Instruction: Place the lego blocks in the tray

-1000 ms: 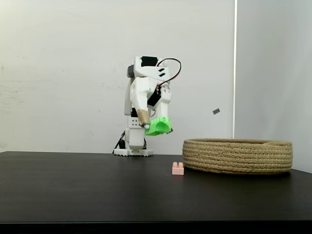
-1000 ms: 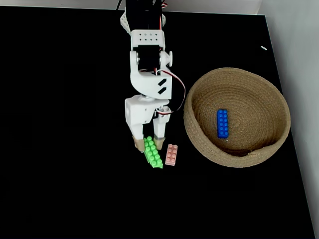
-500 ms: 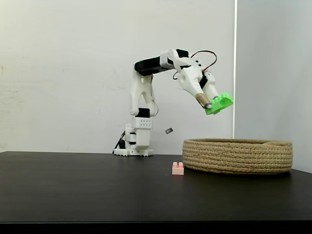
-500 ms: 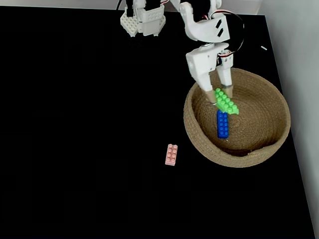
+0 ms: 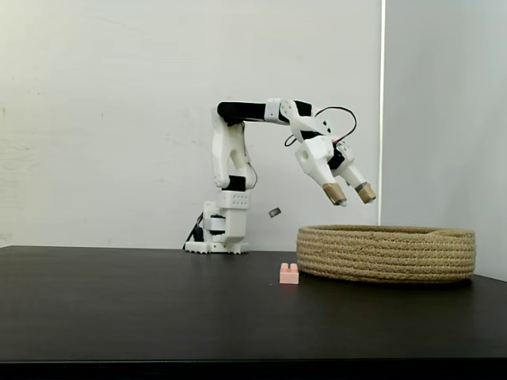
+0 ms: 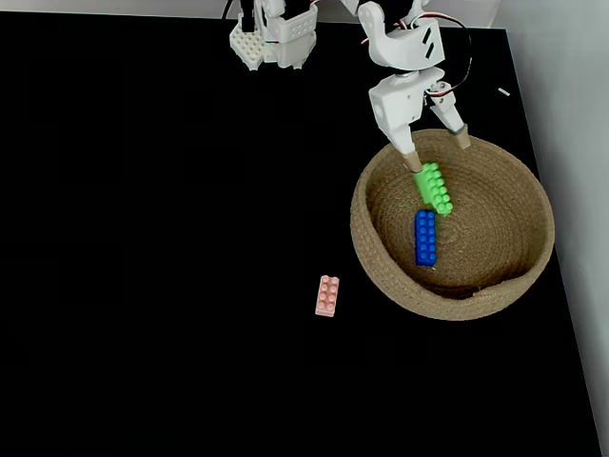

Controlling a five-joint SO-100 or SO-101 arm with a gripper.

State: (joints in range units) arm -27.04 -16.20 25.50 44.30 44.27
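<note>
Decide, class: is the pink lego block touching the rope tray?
Apart. In a fixed view from above, bare black table separates the pink block from the tray; the side-on fixed view alone would leave it unclear.

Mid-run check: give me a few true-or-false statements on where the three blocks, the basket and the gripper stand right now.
1. The green block lies inside the tray. True.
2. The gripper is shut on the green block. False: its fingers are spread and hold nothing.
3. The pink block is in the tray. False: it sits on the black table, outside the rim.
4. The blue block lies in the tray beside the green one. True.
5. The gripper is above the tray's rim in a fixed view. True.
</note>
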